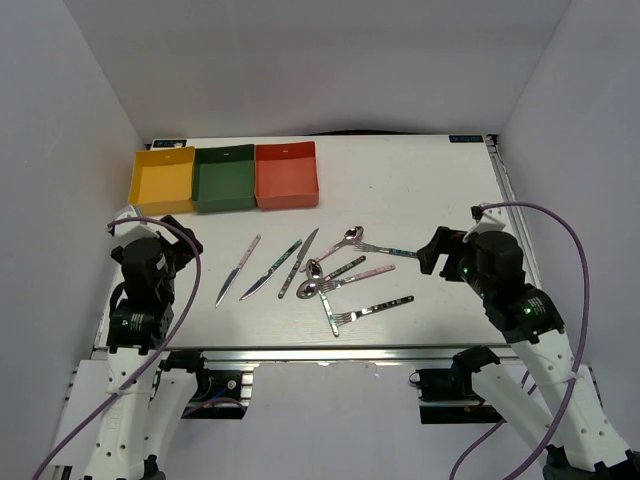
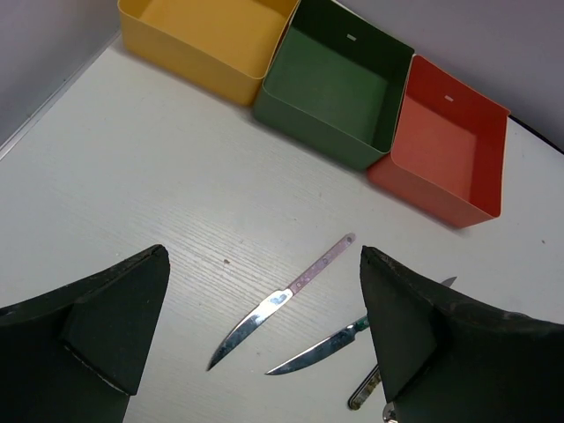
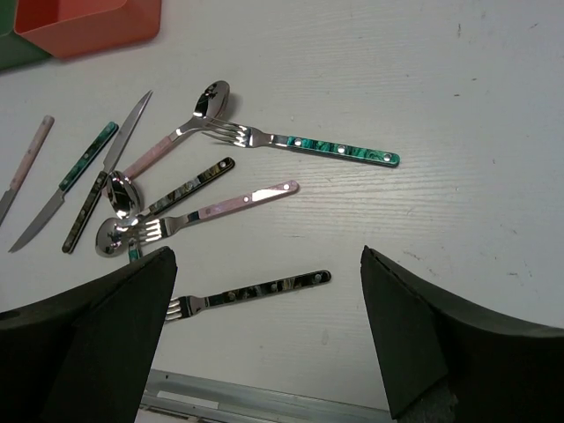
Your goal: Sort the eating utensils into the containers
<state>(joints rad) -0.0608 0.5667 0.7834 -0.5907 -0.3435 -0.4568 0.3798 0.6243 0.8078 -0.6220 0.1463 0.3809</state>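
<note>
Knife [image 2: 286, 297] lies on the surface just right of the spread, empty left hand [image 2: 263, 260], pink handle pointing far-right. The right hand [image 3: 269, 256], also spread and empty, is nearer the forks [image 3: 300, 145].

Yellow bin [image 1: 163, 178] is showing plain yellow; dark green bin [image 1: 224, 177] is showing flat deep green; red-orange bin [image 1: 286, 175] is showing even red-orange. Table [image 1: 420, 190] is showing white with faint grey grain. Pink-handled knife [image 2: 282, 300] is pairing a pale pink speckled handle with a silver blade; green-handled knife [image 3: 66, 189] is showing teal. Green-handled fork [image 3: 304, 145] is wearing marbled teal and black with silver rivets. Pink-handled fork [image 3: 216, 209] and pink-handled spoon [image 3: 172, 137] are showing pearly pink. Dark-handled fork [image 3: 251, 291] and dark-handled spoon [image 3: 172, 196] are showing black mottled with pale greenish flecks. Cables [image 1: 185, 290] are showing purple.
</note>
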